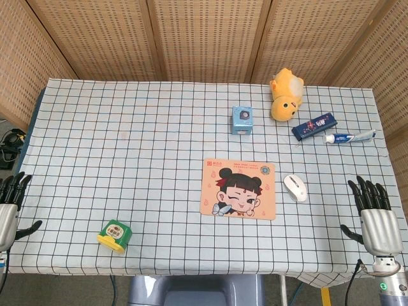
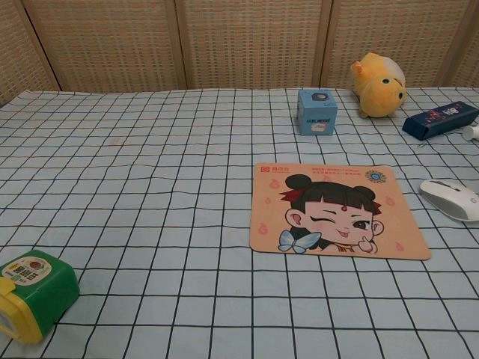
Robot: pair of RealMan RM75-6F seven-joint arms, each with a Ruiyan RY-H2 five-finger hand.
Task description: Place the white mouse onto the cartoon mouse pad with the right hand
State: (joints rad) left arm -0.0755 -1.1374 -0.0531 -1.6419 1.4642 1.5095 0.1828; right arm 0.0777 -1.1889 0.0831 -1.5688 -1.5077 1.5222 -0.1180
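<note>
The white mouse [image 1: 295,187] [image 2: 452,199] lies on the checked cloth just right of the cartoon mouse pad [image 1: 238,189] [image 2: 334,209], not touching it. The pad is peach-coloured with a winking girl printed on it. My right hand [image 1: 374,211] hangs at the table's right front corner, fingers apart and holding nothing, well right of the mouse. At the left front edge my left hand [image 1: 9,207] is open and empty too. Neither hand shows in the chest view.
Behind the pad stand a small blue box [image 1: 242,120] [image 2: 316,111], a yellow plush toy [image 1: 285,94] [image 2: 379,84], a dark blue box [image 1: 313,125] [image 2: 439,120] and a toothpaste tube [image 1: 348,136]. A green and yellow tub [image 1: 115,235] [image 2: 31,292] sits front left.
</note>
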